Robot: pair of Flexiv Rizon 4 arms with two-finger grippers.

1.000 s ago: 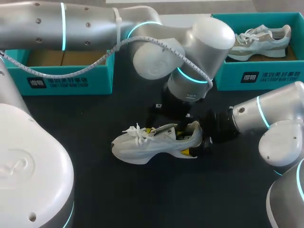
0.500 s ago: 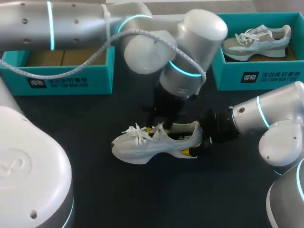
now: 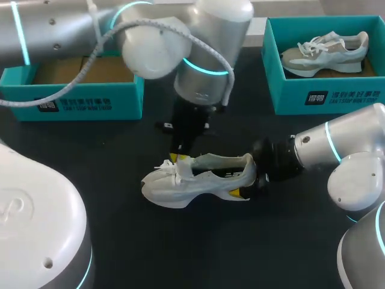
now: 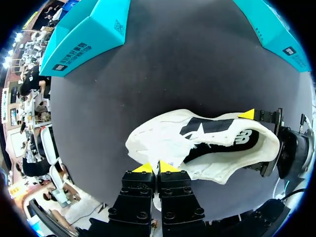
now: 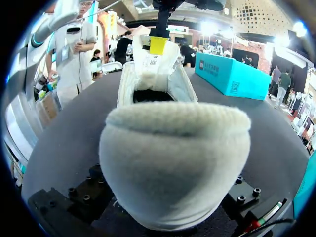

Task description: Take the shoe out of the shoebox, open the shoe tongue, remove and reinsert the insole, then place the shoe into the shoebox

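A white shoe lies on its sole on the black table, toe to the left. My left gripper comes down from above and is shut on the shoe tongue near the laces, its yellow tips pressed close together. My right gripper is at the heel, with one finger on each side of it, shut on the shoe. One yellow tip of the right gripper shows beside the heel in the left wrist view. The dark inside of the shoe is visible.
A teal shoebox with a bare brown floor stands at the back left. At the back right, a second teal shoebox holds another pale shoe. Bare black tabletop lies in front of the shoe.
My left gripper has shut on the tongue and moved left toward the laces, with its arm swinging left. The right arm and the shoe have stayed in place.
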